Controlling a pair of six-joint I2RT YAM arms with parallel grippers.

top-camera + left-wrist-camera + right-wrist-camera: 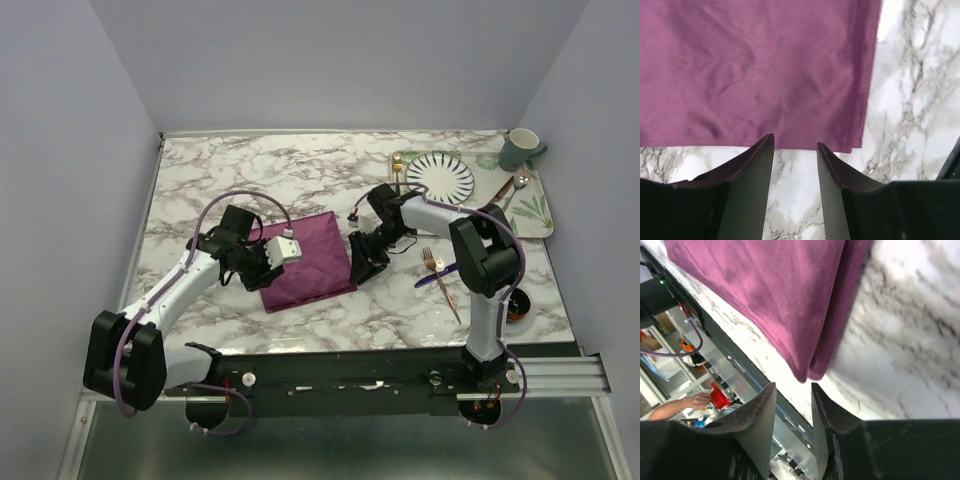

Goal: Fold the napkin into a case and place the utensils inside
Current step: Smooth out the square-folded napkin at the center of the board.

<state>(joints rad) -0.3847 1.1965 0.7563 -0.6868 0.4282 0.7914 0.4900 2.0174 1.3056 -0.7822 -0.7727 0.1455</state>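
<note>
The plum-purple napkin (308, 262) lies folded into a doubled rectangle at mid-table. My left gripper (266, 272) sits low at its left edge and is open. In the left wrist view the cloth's (755, 70) hem lies just past the gripper (795, 142), with bare marble between the jaws. My right gripper (357, 270) is open at the near right corner. In the right wrist view the folded corner (807, 371) lies just beyond the gripper (793, 386), untouched. The copper fork (450, 300) and the blue knife (430, 281) lie crossed to the right of the napkin.
A tray (535, 215) at the back right carries a striped plate (440, 176), a grey mug (520, 149) and a silver spoon (520, 185). A small dark bowl (517, 305) sits near the right arm's base. The table's front edge runs close behind the right gripper.
</note>
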